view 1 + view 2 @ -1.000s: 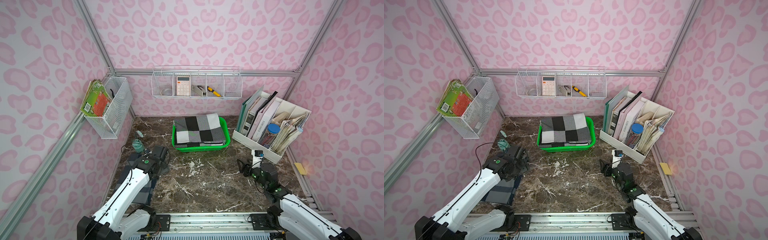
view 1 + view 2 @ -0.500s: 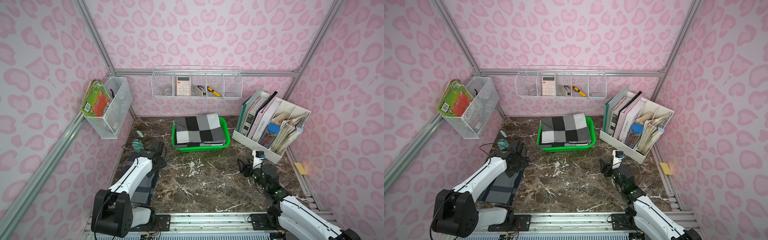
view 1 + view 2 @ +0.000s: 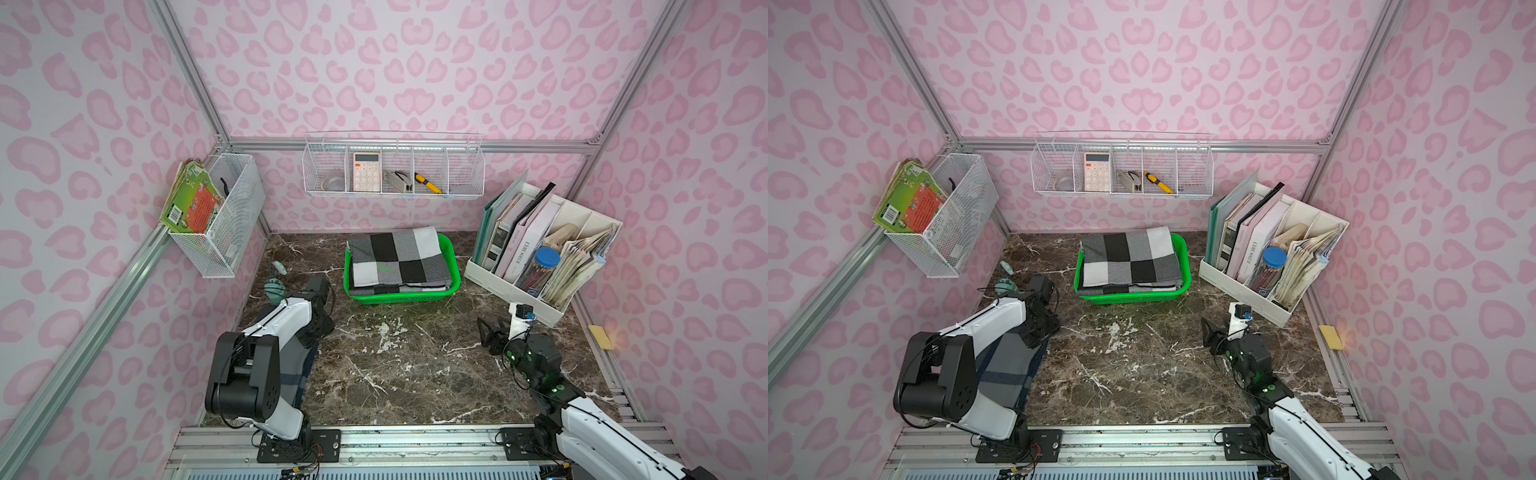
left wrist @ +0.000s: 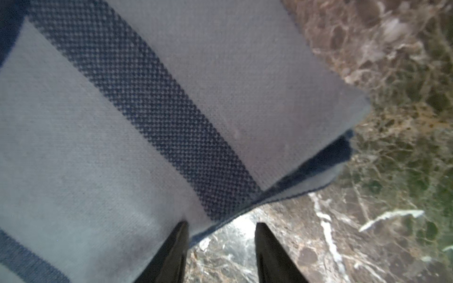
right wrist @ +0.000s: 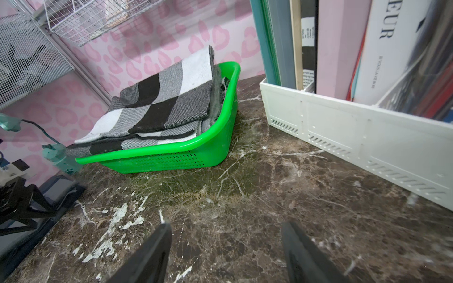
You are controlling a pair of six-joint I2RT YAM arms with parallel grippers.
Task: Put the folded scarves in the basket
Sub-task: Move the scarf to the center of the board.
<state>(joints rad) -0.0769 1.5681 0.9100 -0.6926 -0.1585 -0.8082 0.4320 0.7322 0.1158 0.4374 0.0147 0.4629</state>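
A grey folded scarf with navy stripes lies flat at the table's left, partly under my left arm. My left gripper is down at its far right edge. In the left wrist view that gripper is open: one finger rests on the grey scarf, the other stands over bare marble, and the cloth's edge runs between the tips. The green basket at the back centre holds a black, white and grey checked scarf. My right gripper hovers open over the marble, holding nothing.
A white file organiser full of books and folders stands at the back right. White wire baskets hang on the back wall and left wall. A teal plug with a cable lies beside my left wrist. A yellow pad sits on the right rail.
My left arm has folded back and lowered its gripper to the grey scarf's edge, and its jaws have narrowed. The right arm has hardly moved.
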